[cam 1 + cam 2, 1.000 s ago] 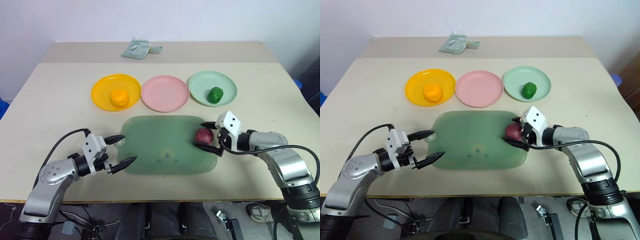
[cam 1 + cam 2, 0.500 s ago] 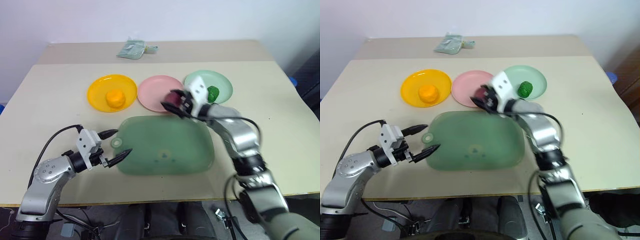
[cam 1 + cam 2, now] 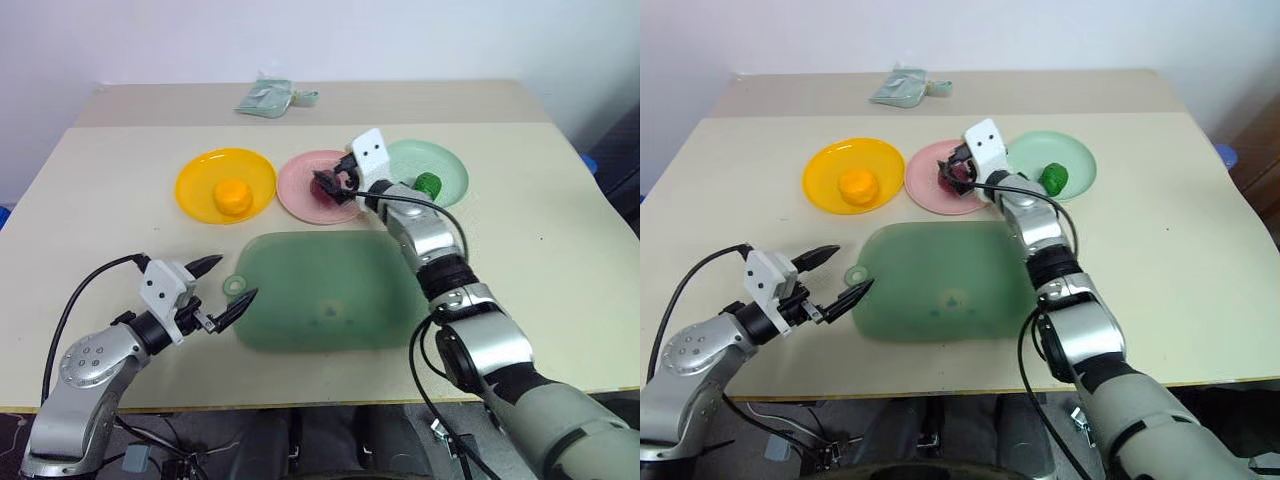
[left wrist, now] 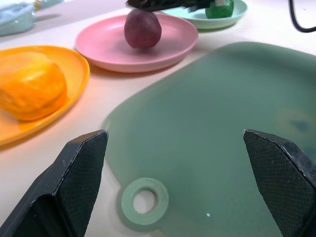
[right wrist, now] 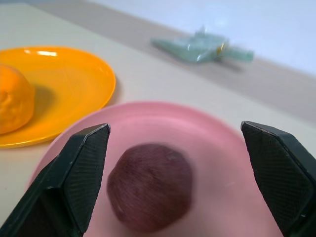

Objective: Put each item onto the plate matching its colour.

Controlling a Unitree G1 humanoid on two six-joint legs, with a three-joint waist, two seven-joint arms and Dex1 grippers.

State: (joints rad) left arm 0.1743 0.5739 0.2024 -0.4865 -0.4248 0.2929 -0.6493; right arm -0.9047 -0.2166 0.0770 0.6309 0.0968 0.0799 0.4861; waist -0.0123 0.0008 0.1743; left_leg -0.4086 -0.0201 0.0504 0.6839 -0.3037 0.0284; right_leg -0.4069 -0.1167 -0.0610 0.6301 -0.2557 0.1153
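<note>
Releasing the dark red ball [image 5: 149, 186] onto the pink plate [image 5: 232, 173] near the table's far edge, our right pincer [image 3: 334, 184] now stands spread, the left pincer [image 3: 229, 283] released too. We judge all three items matched.

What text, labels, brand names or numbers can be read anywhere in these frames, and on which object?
Nothing can be read.
Ring tab of the translucent green rounded-rectangle board: faint raised lettering, too small to make out.
Pale green plastic packet at the table's far edge: any print is too blurred to read.
</note>
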